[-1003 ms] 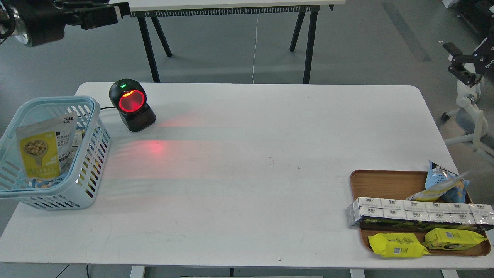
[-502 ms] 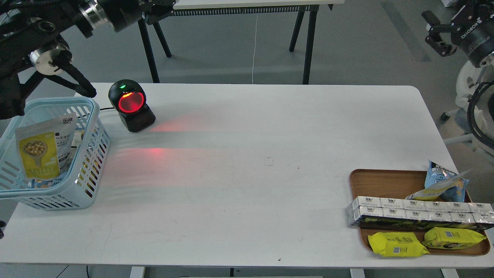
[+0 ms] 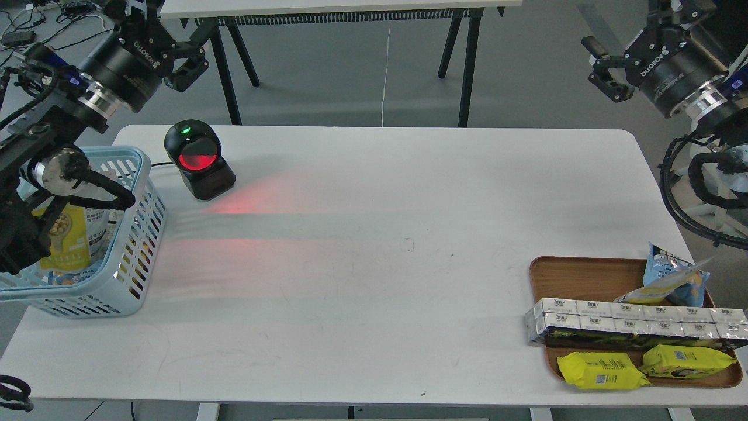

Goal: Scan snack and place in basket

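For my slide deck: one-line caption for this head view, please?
Snack stands inside the basket beside the scanner; left gripper and right gripper raised, empty.

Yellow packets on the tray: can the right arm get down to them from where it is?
Probably yes. The right gripper hangs high beyond the table's far right corner; nothing lies over the yellow packets at the tray's near edge.

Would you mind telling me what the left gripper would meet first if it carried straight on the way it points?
Probably nothing nearby: the left gripper points up and right, toward the far table's black legs; depth is unclear.
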You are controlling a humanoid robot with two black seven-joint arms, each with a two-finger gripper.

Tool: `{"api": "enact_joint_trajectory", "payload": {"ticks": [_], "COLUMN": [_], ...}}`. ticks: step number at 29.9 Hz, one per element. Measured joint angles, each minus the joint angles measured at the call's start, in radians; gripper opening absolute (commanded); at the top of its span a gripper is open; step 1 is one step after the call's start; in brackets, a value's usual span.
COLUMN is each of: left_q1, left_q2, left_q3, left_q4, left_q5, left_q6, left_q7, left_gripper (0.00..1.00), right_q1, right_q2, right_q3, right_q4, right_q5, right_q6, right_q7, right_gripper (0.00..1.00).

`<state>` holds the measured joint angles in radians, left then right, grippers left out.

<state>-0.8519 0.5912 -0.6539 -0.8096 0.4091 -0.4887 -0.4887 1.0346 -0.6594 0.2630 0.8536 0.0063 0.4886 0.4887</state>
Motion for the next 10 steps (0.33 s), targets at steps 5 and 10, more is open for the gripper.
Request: {"api": "enact_joint_trajectory", "payload": {"ticks": [5, 10], "left_q1": [0.007, 0.014], "left_q2": [-0.003, 0.001], "left_q3": [-0.005, -0.002], "left_q4": [0.029, 0.03], "left_q5": [0.004, 0.006], "left_q6": [0.0, 0.0], "left_q7": [0.0, 0.0], "left_gripper": [1.0, 1.0], "right_q1": [-0.019, -0.072], "right_q2": [0.022, 0.046], "right_q3": [0.025, 0.103], "right_q4": [0.042, 0.045], "right_q5": [0.0, 0.0], "right_q6": [0.0, 0.0], "right_q7": [0.0, 0.0], "right_gripper": [1.0, 1.0]}}
